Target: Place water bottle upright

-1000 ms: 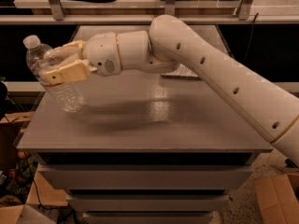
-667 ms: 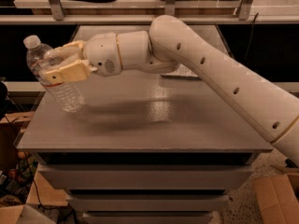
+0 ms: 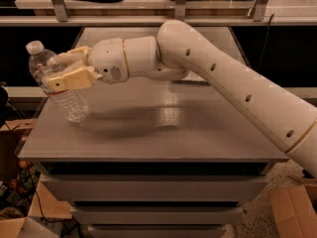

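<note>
One bottle is all that matters here: the water bottle (image 3: pixel 71 104) sits in the pincer (image 3: pixel 53 72), which is clenched around its upper body just above the label band, one tan finger across the front and the other behind. We see the bottle leaning, its white cap (image 3: pixel 34 47) tipped up and toward the left, its base down at the left part of the grey counter (image 3: pixel 173 128). We cannot tell whether the base touches the surface or hangs just above it. We judge the step in hand to be the righting itself, well along but not finished. To do it well, we would turn the wrist until the cap stands directly over the base, lower until the whole base sits flat, and only then let go. A thin, ribbed, nearly empty-looking bottle will likely tip at a slight nudge, so the fingers should part evenly and draw back without brushing it. The counter's left edge is near the bottle, so any correction is safer made inward, to the right, where open grey surface lies beneath the arm (image 3: pixel 237 88). The front edge is farther off. Behind, a shelf rail (image 3: pixel 148 20) crosses the view, well apart from the bottle.
</note>
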You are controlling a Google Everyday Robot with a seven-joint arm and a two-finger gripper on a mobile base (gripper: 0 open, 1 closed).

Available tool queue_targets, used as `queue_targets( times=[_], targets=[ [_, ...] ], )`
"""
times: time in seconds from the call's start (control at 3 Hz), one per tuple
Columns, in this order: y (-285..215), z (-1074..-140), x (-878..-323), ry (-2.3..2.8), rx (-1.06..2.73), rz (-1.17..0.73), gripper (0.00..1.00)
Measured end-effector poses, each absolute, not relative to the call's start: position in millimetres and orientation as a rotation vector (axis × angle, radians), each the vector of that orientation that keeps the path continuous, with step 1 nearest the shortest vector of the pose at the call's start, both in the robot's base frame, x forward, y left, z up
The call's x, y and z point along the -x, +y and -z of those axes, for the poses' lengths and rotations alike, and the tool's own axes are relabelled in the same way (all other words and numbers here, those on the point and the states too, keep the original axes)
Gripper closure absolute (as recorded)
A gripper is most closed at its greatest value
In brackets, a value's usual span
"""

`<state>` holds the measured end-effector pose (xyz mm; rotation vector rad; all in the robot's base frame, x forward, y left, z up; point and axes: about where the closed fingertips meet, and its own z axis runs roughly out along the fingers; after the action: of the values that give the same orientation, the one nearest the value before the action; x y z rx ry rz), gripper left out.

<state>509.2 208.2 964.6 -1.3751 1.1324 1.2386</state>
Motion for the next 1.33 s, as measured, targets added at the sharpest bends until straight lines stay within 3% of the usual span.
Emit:
queue_targets(
  times=[0.33,1.33],
  targets=[
    [210.3,-961.6,-509.4,1.138,1.372,-1.25,0.82],
    [213.1,-956.9,-510.5,1.136,1.362,-1.282,0.13]
  ],
)
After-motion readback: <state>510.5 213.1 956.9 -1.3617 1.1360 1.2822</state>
